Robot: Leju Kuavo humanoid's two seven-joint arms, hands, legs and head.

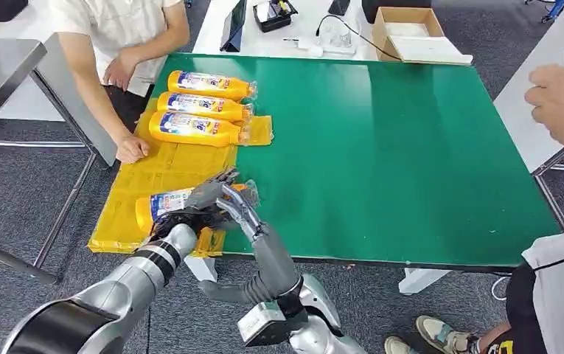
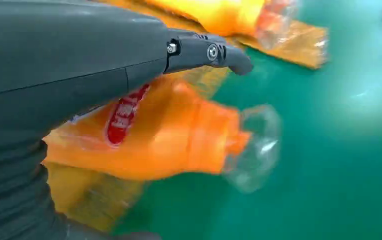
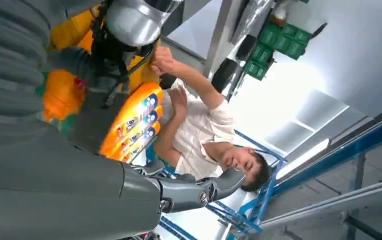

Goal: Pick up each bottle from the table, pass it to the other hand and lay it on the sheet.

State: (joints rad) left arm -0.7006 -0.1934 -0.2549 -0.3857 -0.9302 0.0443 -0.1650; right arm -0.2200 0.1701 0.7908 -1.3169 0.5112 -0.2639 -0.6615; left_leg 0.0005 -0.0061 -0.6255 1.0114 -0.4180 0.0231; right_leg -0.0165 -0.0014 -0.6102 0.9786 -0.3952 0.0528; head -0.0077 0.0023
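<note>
The orange bottle (image 1: 162, 206) lay on its side below the left robot hand (image 1: 203, 198), whose fingers were open over its body, clear cap pointing toward the green surface (image 1: 382, 155). The bottle sat over the near end of the yellow sheet (image 1: 153, 177). The right robot hand (image 1: 236, 203) was held well above the green surface, fingers stretched out; I could not tell whether it gripped anything. Three more bottles (image 1: 197, 107) lay side by side at the sheet's far end. A person's hand (image 1: 131, 149) rested on the sheet's edge. A cardboard box (image 1: 410, 33) stood open beyond the surface.
</note>
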